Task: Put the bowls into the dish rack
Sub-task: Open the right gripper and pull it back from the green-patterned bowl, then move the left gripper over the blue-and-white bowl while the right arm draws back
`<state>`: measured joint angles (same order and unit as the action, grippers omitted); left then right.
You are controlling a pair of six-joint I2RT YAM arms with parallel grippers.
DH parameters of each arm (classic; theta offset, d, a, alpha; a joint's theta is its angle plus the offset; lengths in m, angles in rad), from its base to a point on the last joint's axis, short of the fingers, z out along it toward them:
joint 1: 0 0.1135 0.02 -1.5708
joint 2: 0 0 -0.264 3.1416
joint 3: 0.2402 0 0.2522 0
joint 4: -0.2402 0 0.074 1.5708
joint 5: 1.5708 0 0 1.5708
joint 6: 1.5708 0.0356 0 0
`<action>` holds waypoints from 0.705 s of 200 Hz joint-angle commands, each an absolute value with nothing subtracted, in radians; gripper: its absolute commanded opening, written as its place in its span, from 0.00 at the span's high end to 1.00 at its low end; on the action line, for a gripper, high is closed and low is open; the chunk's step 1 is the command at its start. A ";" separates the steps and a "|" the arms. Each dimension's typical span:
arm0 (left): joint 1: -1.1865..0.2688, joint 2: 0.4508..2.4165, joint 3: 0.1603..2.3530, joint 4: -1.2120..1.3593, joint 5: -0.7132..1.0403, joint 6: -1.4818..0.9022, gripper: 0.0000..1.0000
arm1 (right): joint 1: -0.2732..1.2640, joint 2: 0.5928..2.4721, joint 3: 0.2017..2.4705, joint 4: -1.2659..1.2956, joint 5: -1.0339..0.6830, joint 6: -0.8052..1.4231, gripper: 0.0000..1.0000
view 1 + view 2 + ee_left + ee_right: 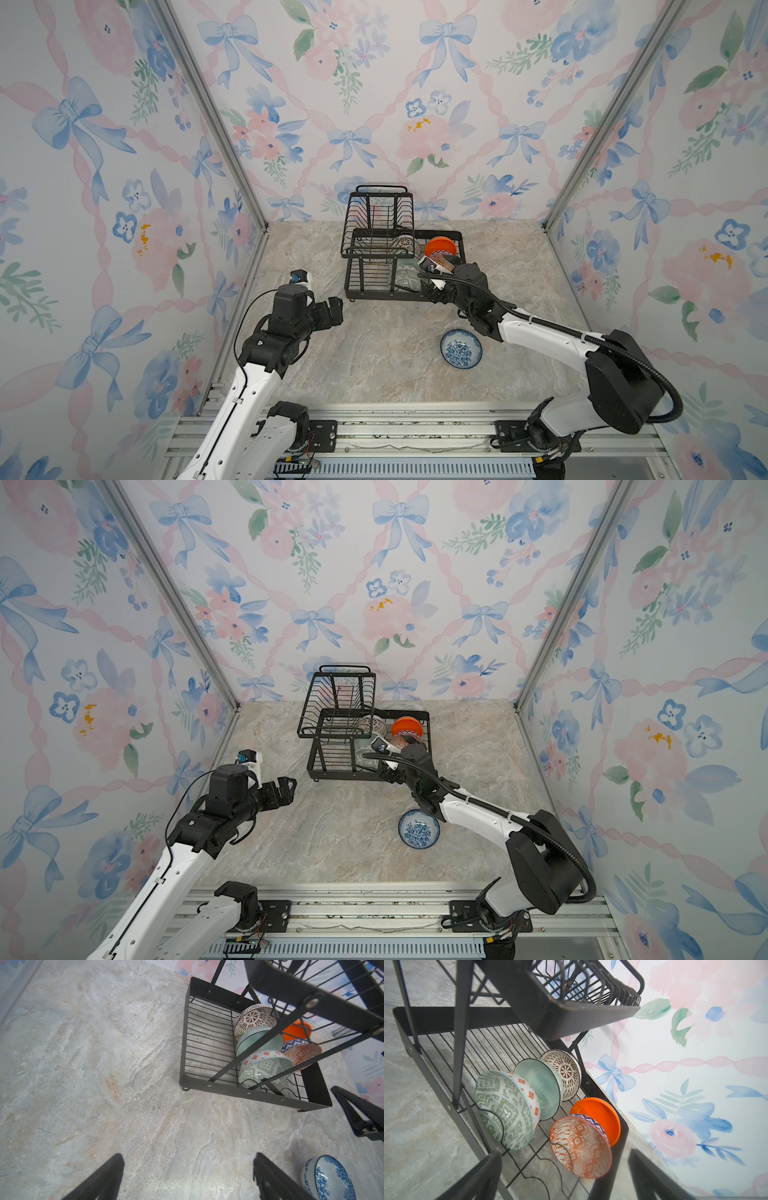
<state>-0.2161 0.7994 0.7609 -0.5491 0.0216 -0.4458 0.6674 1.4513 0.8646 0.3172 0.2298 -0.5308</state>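
Five bowls [504, 1109] are sitting in the dish rack [228, 1090]; the blue-white bowl [461, 348] is lying at its five o'clock. Both jaws are gaping, empty.

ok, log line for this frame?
dish rack: five bowls standing inside | blue-white floral bowl: on table | left gripper: open, empty | right gripper: open, empty, at rack

Black two-tier wire dish rack [386, 296], far centre. Five bowls stand on edge in its lower tray, right part.
- Near to far: grey-green patterned bowl [504, 1109], mint bowl [538, 1088], brown-lattice bowl [562, 1073].
- Right of these: orange-white geometric bowl [579, 1147], plain orange bowl [598, 1118] behind it.

Blue-white floral bowl [461, 348] sits upright outside the rack, nearer and right.
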 commanded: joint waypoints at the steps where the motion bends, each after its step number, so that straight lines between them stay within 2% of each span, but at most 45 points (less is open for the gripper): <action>1: -0.245 0.790 0.744 -0.569 -0.007 -0.448 0.02 | 0.685 1.380 0.838 0.229 0.259 -0.480 0.03; 77: -0.456 0.812 0.758 -0.569 -0.142 -0.494 0.02 | 0.748 0.995 0.765 -0.116 0.441 -0.291 0.03; 116: -0.625 0.877 0.825 -0.569 -0.258 -0.530 0.02 | 0.755 0.739 0.725 -0.275 0.497 -0.145 0.03; 141: -0.742 0.945 0.875 -0.569 -0.319 -0.555 0.02 | 0.753 0.643 0.776 -0.435 0.525 -0.034 0.03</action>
